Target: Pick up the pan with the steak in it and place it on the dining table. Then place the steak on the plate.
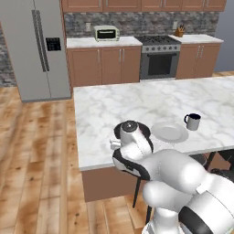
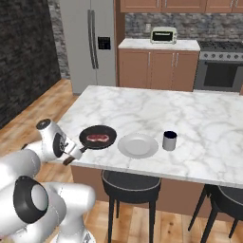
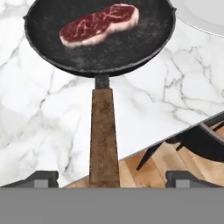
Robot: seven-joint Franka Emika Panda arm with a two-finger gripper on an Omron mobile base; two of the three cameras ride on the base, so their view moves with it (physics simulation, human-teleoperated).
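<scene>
in the hand view the two-finger gripper [image 3: 112,178] is seen spread wide, a dark tip at lower left and lower right, nothing clamped between them. the straight brown wooden handle [image 3: 104,135] runs up the middle of the frame from between the tips to the round shallow black frying pan [image 3: 131,43], set down on the white grey-veined marble dining table [image 3: 39,113]. the small red-pink steak [image 3: 99,24] is seen upper centre, inside the pan. the round white plate [image 3: 205,15] is glimpsed upper right, just beside the pan.

Bright even rendered light, soft faint shadows, sharp throughout, no glare
</scene>
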